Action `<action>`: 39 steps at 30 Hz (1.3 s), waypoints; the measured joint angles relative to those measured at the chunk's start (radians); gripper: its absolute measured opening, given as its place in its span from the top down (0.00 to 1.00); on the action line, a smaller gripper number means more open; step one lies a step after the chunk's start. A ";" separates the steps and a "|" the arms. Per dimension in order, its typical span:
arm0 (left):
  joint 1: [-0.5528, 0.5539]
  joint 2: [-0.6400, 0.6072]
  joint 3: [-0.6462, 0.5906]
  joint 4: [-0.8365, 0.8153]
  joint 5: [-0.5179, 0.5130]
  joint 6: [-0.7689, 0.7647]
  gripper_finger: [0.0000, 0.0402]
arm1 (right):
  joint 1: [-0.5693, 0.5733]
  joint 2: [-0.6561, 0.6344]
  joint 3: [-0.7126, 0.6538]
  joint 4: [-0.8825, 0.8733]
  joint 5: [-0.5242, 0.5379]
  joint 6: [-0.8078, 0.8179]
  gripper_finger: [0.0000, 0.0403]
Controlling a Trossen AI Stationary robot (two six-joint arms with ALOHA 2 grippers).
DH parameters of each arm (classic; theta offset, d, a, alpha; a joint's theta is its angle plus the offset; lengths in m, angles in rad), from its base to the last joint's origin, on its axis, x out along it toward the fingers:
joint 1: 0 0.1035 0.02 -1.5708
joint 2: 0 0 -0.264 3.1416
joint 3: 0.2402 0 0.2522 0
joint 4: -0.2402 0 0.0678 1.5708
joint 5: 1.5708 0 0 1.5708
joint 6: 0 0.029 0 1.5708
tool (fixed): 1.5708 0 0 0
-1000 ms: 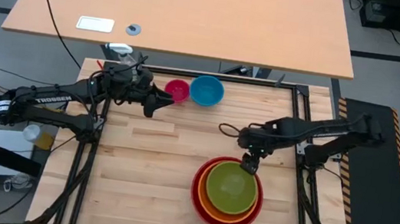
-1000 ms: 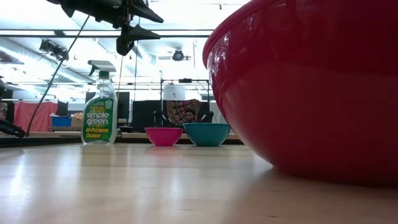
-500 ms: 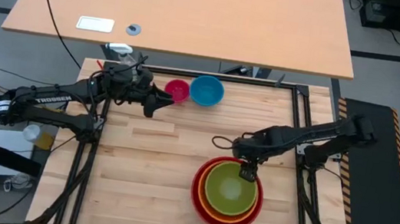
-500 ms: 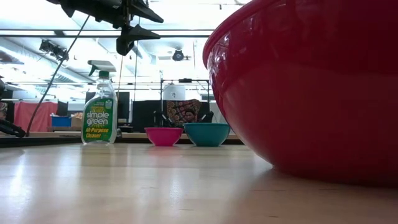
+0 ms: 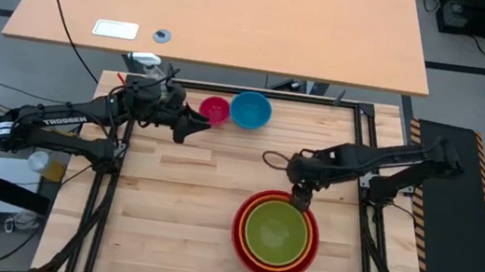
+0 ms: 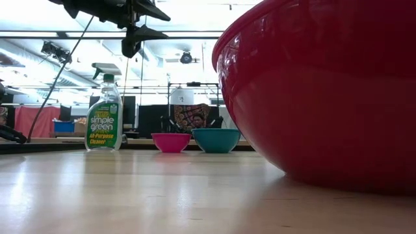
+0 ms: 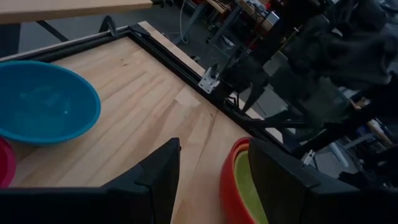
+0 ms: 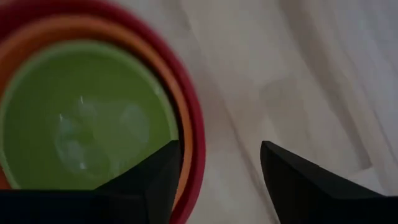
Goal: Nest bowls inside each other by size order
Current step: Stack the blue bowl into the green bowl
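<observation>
The red bowl (image 5: 238, 239) stands at the near right of the table, with the orange bowl (image 5: 311, 242) in it and the lime green bowl (image 5: 275, 232) seated level in the orange one. My right gripper (image 5: 295, 199) hangs open and empty over the stack's far rim; its wrist view shows it (image 8: 217, 180) beside the green bowl (image 8: 81, 118). The magenta-pink bowl (image 5: 214, 109) and the blue bowl (image 5: 251, 109) stand side by side on their bases at the far edge. My left gripper (image 5: 199, 126) is open and empty, just left of and nearer than the pink bowl.
A yellow-green spray bottle (image 6: 104, 120) stands at the table's far left corner, behind my left arm. A black frame rail (image 5: 354, 141) runs along the table's edges. Bare wood (image 5: 176, 212) lies left of the stack.
The green bowl has sunk from sitting high and off toward the stack's far right to sitting level and centred in the orange bowl. My right gripper dipped toward the stack, then drew back up toward the far edge, clear of the green bowl.
</observation>
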 joint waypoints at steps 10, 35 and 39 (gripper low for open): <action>0.000 0.002 0.000 0.016 -0.002 -0.139 0.52 | -0.153 0.049 0.000 0.224 0.011 -0.072 0.43; -0.088 0.002 0.000 0.039 -0.386 0.048 0.52 | -0.516 0.250 0.010 0.652 -0.166 -0.150 0.44; -0.109 0.002 -0.015 0.047 -0.392 0.101 0.52 | -0.549 0.266 0.012 0.691 -0.072 -0.128 0.44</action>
